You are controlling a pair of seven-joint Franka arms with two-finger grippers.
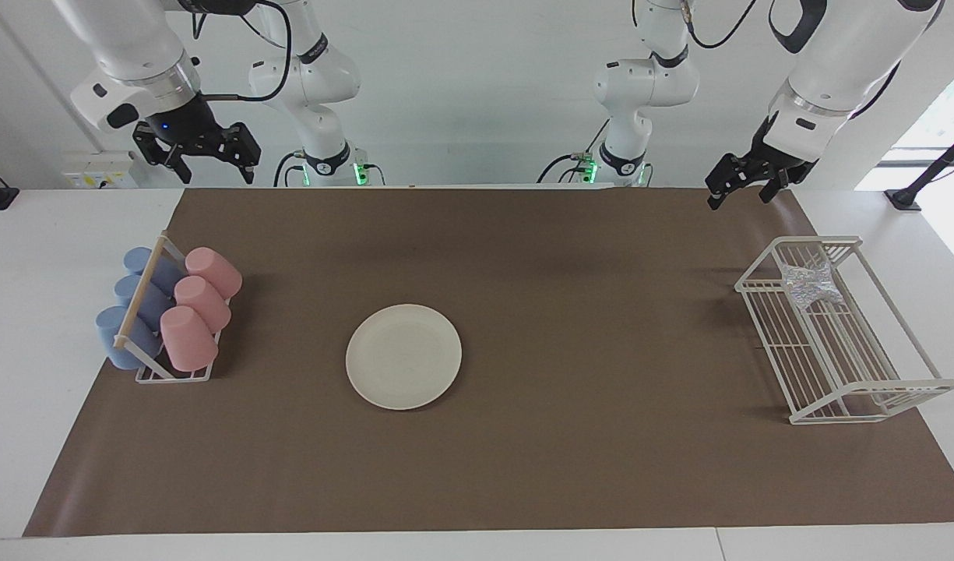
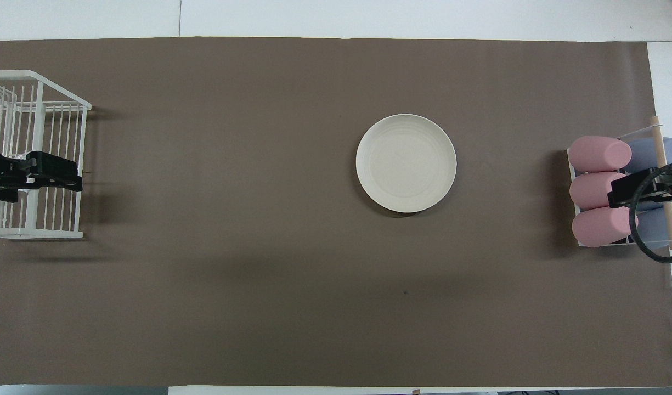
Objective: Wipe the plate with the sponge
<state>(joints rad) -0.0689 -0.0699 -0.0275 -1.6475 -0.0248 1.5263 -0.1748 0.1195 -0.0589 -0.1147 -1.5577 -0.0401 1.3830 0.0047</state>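
Observation:
The cream-white plate [image 1: 403, 356] lies flat on the brown mat about mid-table, a little toward the right arm's end; it also shows in the overhead view [image 2: 406, 163]. The silvery, wrinkly sponge [image 1: 811, 284] lies in the white wire basket [image 1: 897, 389] at the left arm's end, in the part nearest the robots. My left gripper [image 1: 740, 196] hangs open and empty in the air over the mat's edge by the basket. My right gripper [image 1: 216, 173] hangs open and empty, raised above the cup rack's end of the table. In the overhead view the left gripper [image 2: 56, 178] covers the sponge.
A rack [image 1: 173, 375] at the right arm's end holds three pink cups [image 1: 200, 300] and three blue cups [image 1: 134, 308] lying on their sides. The brown mat [image 1: 586, 312] covers most of the white table.

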